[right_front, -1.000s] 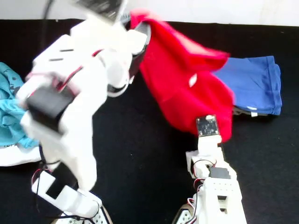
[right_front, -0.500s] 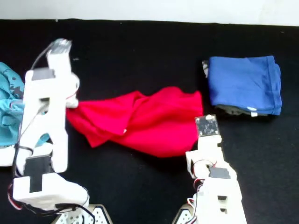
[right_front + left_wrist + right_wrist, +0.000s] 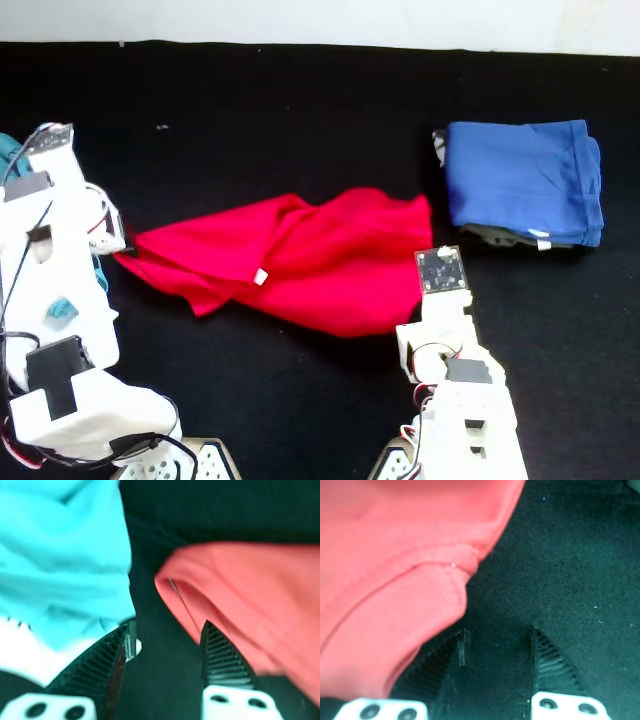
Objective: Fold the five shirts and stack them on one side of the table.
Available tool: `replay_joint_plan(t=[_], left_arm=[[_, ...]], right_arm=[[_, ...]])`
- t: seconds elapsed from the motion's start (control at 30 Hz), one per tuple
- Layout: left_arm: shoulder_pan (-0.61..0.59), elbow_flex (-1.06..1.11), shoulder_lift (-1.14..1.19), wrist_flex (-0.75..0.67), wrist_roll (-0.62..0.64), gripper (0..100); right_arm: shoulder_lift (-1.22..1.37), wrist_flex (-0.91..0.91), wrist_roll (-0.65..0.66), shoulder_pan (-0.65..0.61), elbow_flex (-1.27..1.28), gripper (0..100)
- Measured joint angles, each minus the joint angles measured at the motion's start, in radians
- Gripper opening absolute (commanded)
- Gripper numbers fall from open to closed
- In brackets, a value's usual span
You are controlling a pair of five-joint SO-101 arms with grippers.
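Observation:
A red shirt (image 3: 290, 260) lies crumpled and spread across the middle of the black table (image 3: 300, 110). My left gripper (image 3: 167, 632) is open just off the shirt's left corner, with bare table between its fingers and the red shirt (image 3: 250, 590) beside one finger. My right gripper (image 3: 497, 642) is open above bare table beside the red shirt (image 3: 395, 570) at its right edge. A folded blue shirt (image 3: 525, 180) tops a small stack at the right. Crumpled teal fabric (image 3: 60, 550) lies at the far left.
The left arm (image 3: 50, 300) stands tall at the left edge, with teal cloth (image 3: 10, 150) behind it. The right arm's base (image 3: 455, 400) sits at the front. White fabric (image 3: 20, 645) lies under the teal one. A white wall runs along the table's back edge.
The left arm swung the red shirt down from the air and laid it on the table, then let go and drew back left. The right arm kept still.

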Motion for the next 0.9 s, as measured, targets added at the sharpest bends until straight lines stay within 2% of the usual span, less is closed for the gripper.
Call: replay_joint_plan(t=[0.13,0.3,0.5,0.63,0.9], left_arm=[[0.137,-0.087,0.000,0.224,0.000,21],[0.382,-0.103,0.000,0.259,0.078,22],[0.560,-0.017,0.000,0.057,0.147,22],[0.582,0.106,0.000,-0.095,0.149,22],[0.580,0.236,0.000,-0.255,0.152,19]], right_arm=[[0.000,-0.002,0.000,0.000,0.000,19.5],[0.000,-0.002,0.000,0.000,0.000,19.5],[0.000,-0.002,0.000,0.000,0.000,19.5],[0.000,-0.002,0.000,0.000,0.000,19.5],[0.000,-0.002,0.000,0.000,0.000,19.5]])
